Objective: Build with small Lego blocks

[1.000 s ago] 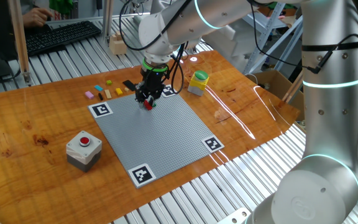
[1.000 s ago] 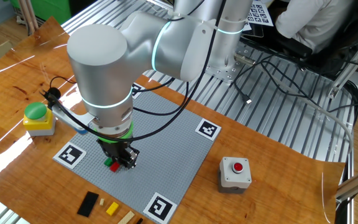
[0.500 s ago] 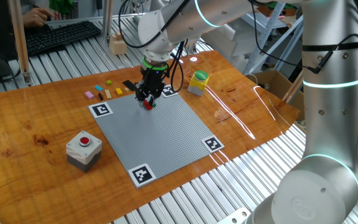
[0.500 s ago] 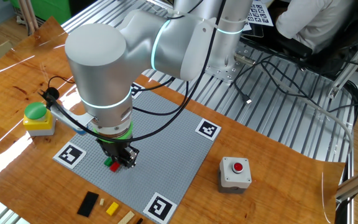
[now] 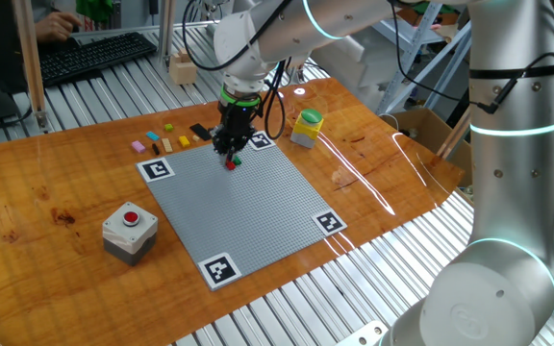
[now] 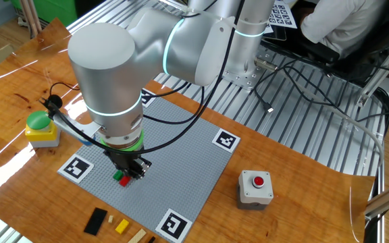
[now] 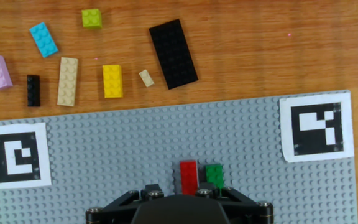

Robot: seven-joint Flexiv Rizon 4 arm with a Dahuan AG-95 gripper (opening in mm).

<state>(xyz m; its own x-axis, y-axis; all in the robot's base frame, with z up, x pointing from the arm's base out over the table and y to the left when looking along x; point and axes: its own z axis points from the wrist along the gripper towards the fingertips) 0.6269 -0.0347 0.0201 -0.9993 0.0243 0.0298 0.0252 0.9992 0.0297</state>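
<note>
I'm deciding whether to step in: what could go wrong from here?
The gripper sits low over the red brick and green brick, side by side on the baseplate; closing could catch both or knock one loose. The fingertips are hidden, so any grip can't be confirmed.

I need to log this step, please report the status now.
Pincer low over grey baseplate, jaw state unclear. Red brick and green brick side by side on plate. Nothing blocking.

Open gray baseplate (image 7: 166, 137) beyond red brick (image 7: 189, 176) and green brick (image 7: 214, 174).
</note>
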